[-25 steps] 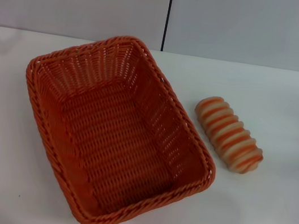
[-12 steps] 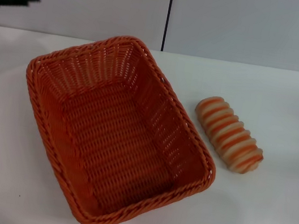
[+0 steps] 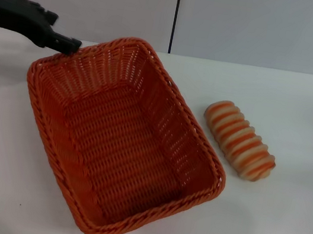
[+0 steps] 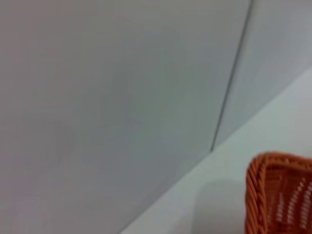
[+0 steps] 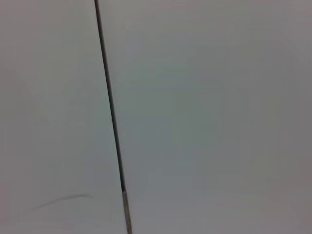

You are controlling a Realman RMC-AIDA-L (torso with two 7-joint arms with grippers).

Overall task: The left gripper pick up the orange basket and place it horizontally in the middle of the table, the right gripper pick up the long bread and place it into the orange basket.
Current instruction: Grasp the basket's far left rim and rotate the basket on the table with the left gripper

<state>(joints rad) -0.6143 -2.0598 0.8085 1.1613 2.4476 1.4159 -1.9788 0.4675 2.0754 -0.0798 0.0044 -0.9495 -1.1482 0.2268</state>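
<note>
The orange basket [image 3: 169, 113] lies at an angle on the white table [image 3: 283, 222], empty, its long side running from far left to near right. The long bread [image 3: 239, 141], striped orange and cream, rests on the table just right of the basket and does not touch it. My left gripper [image 3: 71, 47] reaches in from the left and hovers at the basket's far-left corner, close above the rim. In the left wrist view one corner of the basket [image 4: 273, 195] shows on the table [image 4: 214, 195]. The right gripper is out of view.
A grey wall with a dark vertical seam [image 3: 176, 12] stands behind the table. The right wrist view shows only that wall and the seam [image 5: 109, 97].
My left gripper has come in from the upper left and moved right and down to the basket's far-left corner. Basket and bread have not moved.
</note>
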